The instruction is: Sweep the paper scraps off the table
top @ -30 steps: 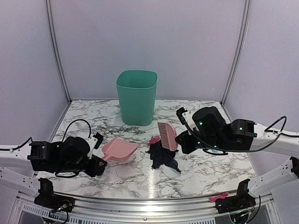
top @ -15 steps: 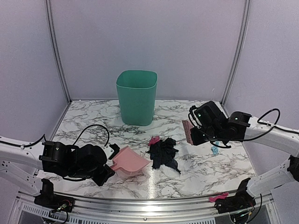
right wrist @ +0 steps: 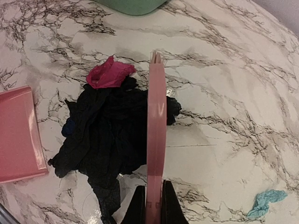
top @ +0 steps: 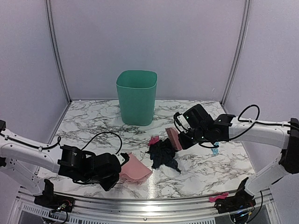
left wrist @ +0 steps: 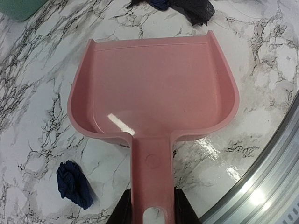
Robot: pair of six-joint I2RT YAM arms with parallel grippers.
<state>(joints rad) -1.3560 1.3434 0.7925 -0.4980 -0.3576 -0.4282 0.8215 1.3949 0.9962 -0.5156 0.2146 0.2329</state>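
A heap of black and navy paper scraps [top: 163,155] lies mid-table on the marble table [top: 205,172], with a magenta scrap [top: 153,140] at its far left edge. A light-blue scrap [top: 215,150] lies apart to the right. My right gripper [top: 183,138] is shut on the pink brush [top: 173,138], which stands edge-on at the heap's right side [right wrist: 156,116]. My left gripper [top: 116,175] is shut on the handle of the pink dustpan [top: 136,170], its mouth facing the heap with a gap between. A single navy scrap [left wrist: 74,183] lies left of the handle.
A green bin [top: 136,96] stands at the back centre. The silver rail [top: 140,204] runs along the front edge, close to the dustpan handle [left wrist: 152,177]. A small pink object [top: 218,196] sits on the rail near the right arm's base.
My left gripper has carried the dustpan right toward the heap. My right gripper swung the brush out to the right, then back left to the heap's right edge.
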